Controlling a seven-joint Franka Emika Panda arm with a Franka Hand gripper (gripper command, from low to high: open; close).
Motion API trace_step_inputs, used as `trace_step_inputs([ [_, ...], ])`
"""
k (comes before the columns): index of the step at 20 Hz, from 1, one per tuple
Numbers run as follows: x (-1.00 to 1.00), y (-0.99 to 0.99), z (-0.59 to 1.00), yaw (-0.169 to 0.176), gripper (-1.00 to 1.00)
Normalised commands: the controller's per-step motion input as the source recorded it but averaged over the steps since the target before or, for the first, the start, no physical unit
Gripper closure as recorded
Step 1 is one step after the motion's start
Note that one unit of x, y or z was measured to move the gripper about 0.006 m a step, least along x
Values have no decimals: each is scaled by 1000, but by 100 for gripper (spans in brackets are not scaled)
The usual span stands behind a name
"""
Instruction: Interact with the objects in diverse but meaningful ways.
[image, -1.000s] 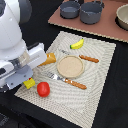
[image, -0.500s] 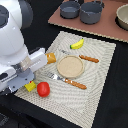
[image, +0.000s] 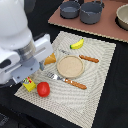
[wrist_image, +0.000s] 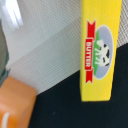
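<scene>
The yellow block (image: 29, 84) lies at the corner of the woven placemat (image: 100, 75) nearest the robot arm (image: 20, 35), partly under the arm's white body in the exterior view. In the wrist view the block (wrist_image: 100, 50) fills much of the picture: a long yellow box with a red ribbon label reading "BUTTER" and a cow drawn on it, lying half on the pale mat (wrist_image: 45, 35) and half over the dark tabletop (wrist_image: 65, 107). An orange carton shows close beside it there; in the exterior view the carton (image: 50, 59) peeks out from behind the arm, just next to the plate.

A red tomato (image: 43, 89) sits on the mat just beside the block. The round tan plate (image: 70, 66) rests at the mat's middle, with a fork (image: 67, 80) with an orange handle on one side and a knife (image: 86, 58) with an orange handle on the other. A yellow banana (image: 77, 44) lies near the mat's far edge.

Beyond the mat, two grey pots (image: 82, 10) and a tan bowl (image: 122, 16) stand on a brown board (image: 95, 27).

The pincer stands wide open and has hold of nothing.
</scene>
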Motion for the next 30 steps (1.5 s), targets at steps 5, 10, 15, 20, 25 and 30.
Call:
trace_step_inputs([
  [5, 810, -338, 471, -49, -100],
  [10, 797, -450, 371, -49, -100],
  [15, 772, -390, 70, -40, -100],
  [20, 575, -263, -125, -37, -100],
  [25, 437, -263, -222, -36, -100],
  [30, 190, -165, -127, -9, -100],
])
